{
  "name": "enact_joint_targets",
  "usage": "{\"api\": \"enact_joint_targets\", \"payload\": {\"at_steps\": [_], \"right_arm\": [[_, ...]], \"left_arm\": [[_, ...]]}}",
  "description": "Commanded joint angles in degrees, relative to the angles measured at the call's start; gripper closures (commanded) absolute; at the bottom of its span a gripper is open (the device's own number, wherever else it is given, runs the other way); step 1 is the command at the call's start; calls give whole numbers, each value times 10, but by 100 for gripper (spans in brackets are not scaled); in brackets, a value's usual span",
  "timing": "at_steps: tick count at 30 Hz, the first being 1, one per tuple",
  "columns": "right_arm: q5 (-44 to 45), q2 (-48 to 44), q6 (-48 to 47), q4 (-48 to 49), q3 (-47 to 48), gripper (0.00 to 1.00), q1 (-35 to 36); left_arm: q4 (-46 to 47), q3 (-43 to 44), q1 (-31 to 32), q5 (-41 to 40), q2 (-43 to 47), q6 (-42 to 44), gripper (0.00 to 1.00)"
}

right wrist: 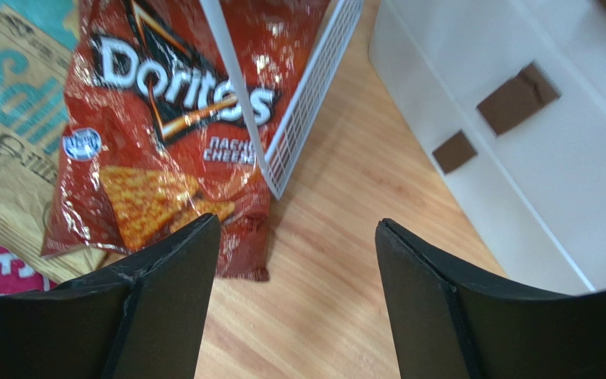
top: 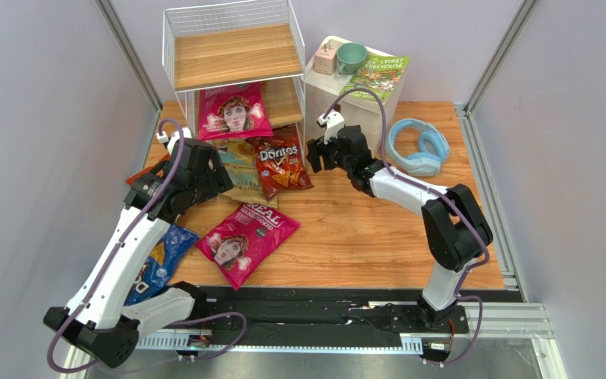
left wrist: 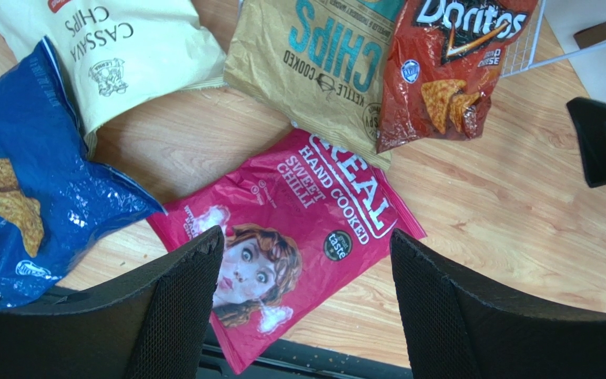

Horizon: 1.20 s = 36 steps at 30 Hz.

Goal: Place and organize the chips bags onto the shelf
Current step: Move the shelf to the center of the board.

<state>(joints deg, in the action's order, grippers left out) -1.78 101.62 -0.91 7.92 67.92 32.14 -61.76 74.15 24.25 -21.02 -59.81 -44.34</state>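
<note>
The left end effector (left wrist: 306, 237) hovers with its fingers wide apart and nothing between them, directly over the magenta "Real Hand Cooked" bag (left wrist: 298, 213), which lies flat on the table (left wrist: 519, 229). That pose reads as lining up a pick. Around it lie the blue Doritos bag (left wrist: 29, 174), the cream cassava chips bag (left wrist: 116, 47) and the tan kettle-cooked CHIPS bag (left wrist: 314, 71), none of them shelved.

The right end effector (right wrist: 298, 225), also apart and empty, hangs above bare table to the right of the red Doritos bag (right wrist: 156, 118). The bag's upper end lies under the mesh side of the shelf (right wrist: 310, 95), near the white drawer unit (right wrist: 535, 134).

Only the top view shows the second magenta bag (top: 233, 112) propped on a tier below the top one. The wrist views make the bags' printing more legible.
</note>
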Motion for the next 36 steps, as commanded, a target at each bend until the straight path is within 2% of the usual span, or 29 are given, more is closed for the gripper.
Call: {"api": "enact_joint_targets", "payload": {"at_steps": [1, 5, 9, 12, 14, 18, 25, 28, 29, 31, 32, 36], "right_arm": [[-36, 9, 6, 104, 20, 25, -5], [-64, 55, 6, 105, 62, 25, -6], [-86, 62, 6, 105, 79, 25, -6], [-61, 71, 6, 117, 79, 25, -7], [-49, 74, 24, 142, 80, 27, -7], [-46, 88, 38, 204, 86, 39, -6], [-42, 136, 70, 385, 40, 43, -1], [-37, 145, 78, 425, 29, 51, 5], [-31, 142, 81, 418, 29, 58, 6], [-31, 137, 86, 403, 27, 66, 7], [-31, 136, 86, 403, 25, 75, 7], [-24, 127, 93, 418, 12, 92, 9]], "left_arm": [[21, 41, -5, 0, -27, 23, 18], [25, 47, -6, 7, -42, 31, 18], [23, 52, -7, 7, -43, 39, 18], [23, 41, -8, 8, -35, 36, 18], [23, 33, -9, 12, -30, 34, 18], [21, 28, -9, 24, -22, 39, 18], [43, 0, -9, 35, 0, 58, 19], [39, 7, -9, 40, 4, 66, 19], [32, 13, -9, 41, 2, 67, 19], [20, 25, -9, 40, 2, 67, 19], [19, 26, -9, 38, 7, 67, 19], [19, 15, -9, 33, 25, 66, 19]]}}
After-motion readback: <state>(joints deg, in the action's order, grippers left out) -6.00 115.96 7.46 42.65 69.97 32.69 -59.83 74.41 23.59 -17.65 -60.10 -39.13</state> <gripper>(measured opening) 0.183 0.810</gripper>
